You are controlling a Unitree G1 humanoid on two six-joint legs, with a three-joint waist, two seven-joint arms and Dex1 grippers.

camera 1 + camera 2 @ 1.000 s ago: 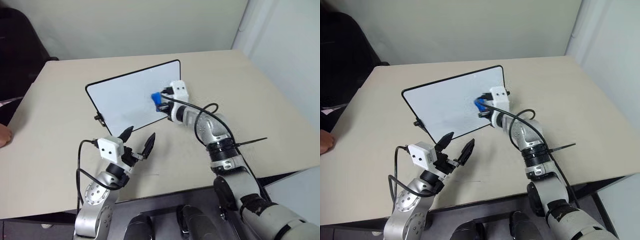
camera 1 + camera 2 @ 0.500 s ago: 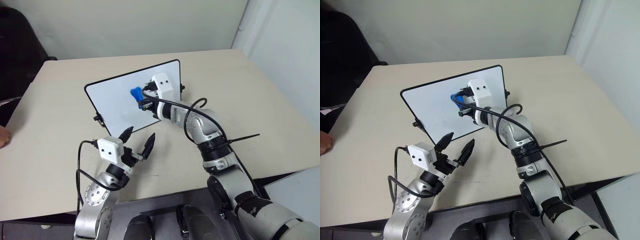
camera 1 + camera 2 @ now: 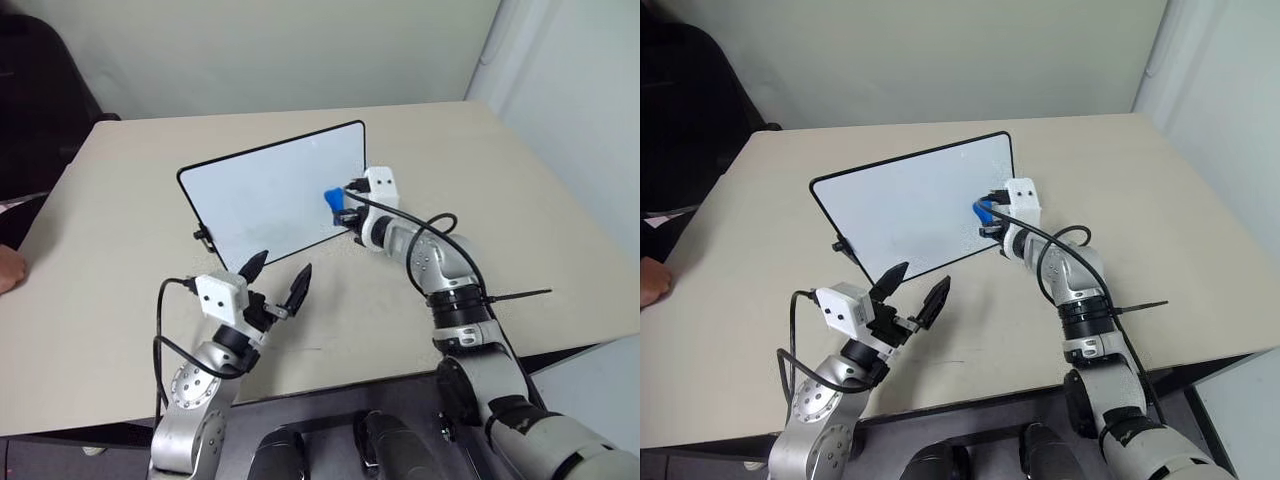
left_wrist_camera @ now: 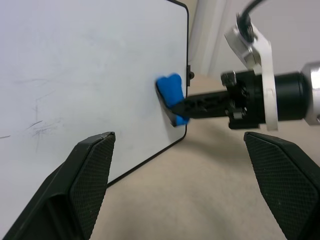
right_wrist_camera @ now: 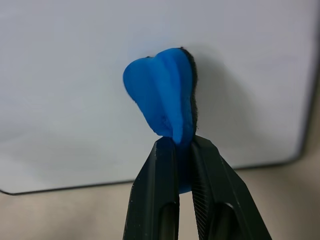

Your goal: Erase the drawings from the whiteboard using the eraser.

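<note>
The whiteboard [image 3: 262, 195] stands propped and tilted on the tan table. My right gripper [image 3: 343, 209] is shut on the blue eraser [image 3: 333, 200] and presses it against the board's face near the lower right corner. The right wrist view shows the eraser [image 5: 161, 92] pinched between the two black fingers [image 5: 161, 195], flat on the white surface. My left gripper [image 3: 277, 276] hovers open in front of the board's near edge, holding nothing. A few dark strokes of the drawings still show on the board's left part; faint grey streaks [image 4: 39, 124] mark the board's surface.
A person's hand [image 3: 8, 268] rests at the table's left edge. A dark chair [image 3: 40, 90] stands behind the table's far left corner. The bare tabletop [image 3: 520, 180] stretches right of the board, and its front edge runs just under my arms.
Half a second ago the right gripper held the eraser near the board's upper middle. It has swept right and down to the lower right corner. The left gripper has stayed put.
</note>
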